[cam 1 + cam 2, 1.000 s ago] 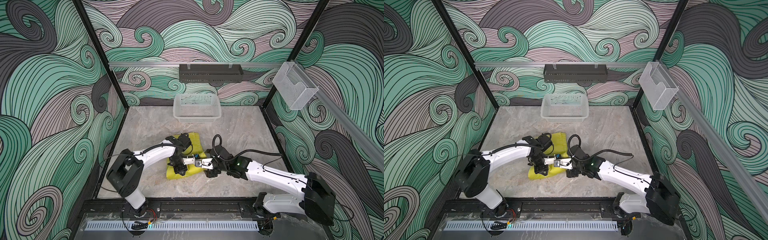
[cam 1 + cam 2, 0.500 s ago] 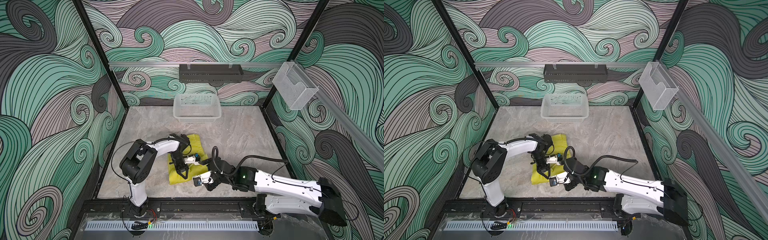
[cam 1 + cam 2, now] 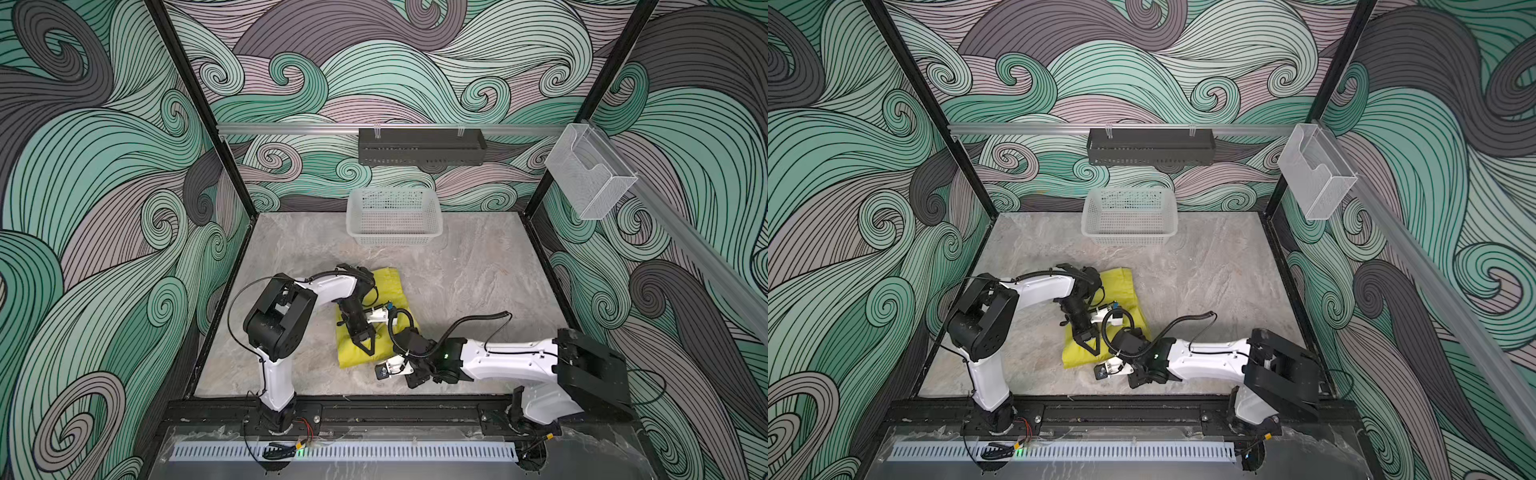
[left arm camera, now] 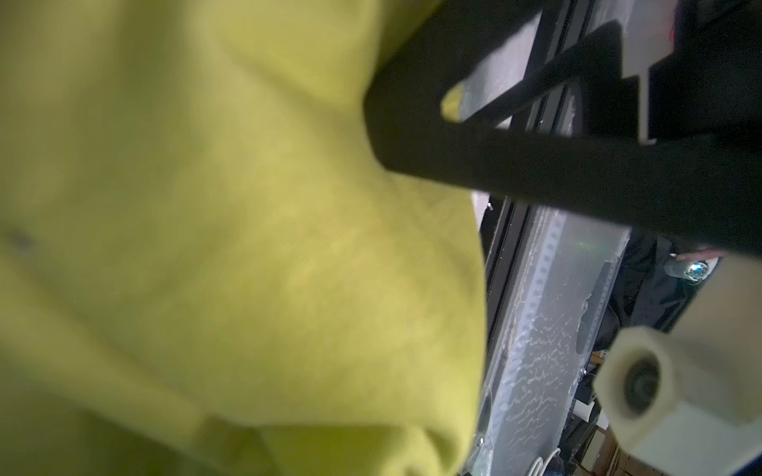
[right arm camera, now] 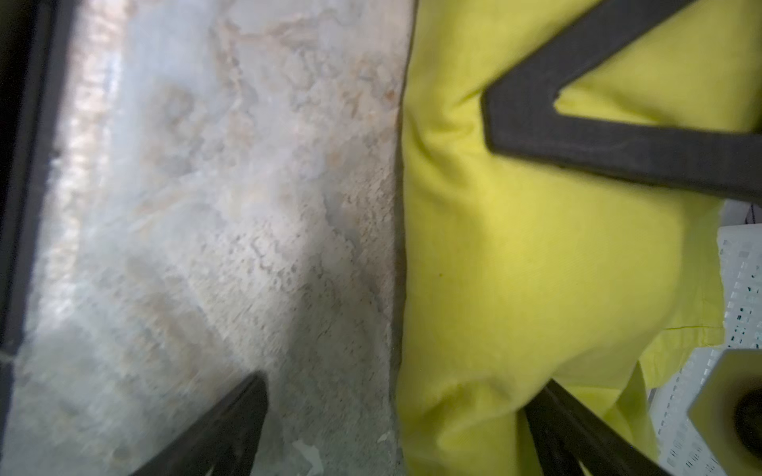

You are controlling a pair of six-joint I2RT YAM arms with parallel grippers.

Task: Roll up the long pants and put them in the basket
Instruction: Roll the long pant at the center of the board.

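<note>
l gripper (image 3: 367, 347) fingers (image 4: 453, 165) closed, tips on the long pants (image 3: 351, 357), folded bundle front-centre of table (image 3: 457, 270); pinch unclear, view blurred. r gripper (image 5: 406, 383) spread wide astride pants edge, gripping nothing, fingers cut off.

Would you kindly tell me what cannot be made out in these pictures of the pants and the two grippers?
- Long pants: waistband and legs cannot be told apart; both arms cover the folded bundle's middle in both top views.
- Left gripper: whether its shut fingers pinch cloth; the left wrist view is blurred.
- Right gripper: its fingers hide beneath its own wrist in both top views.
</note>
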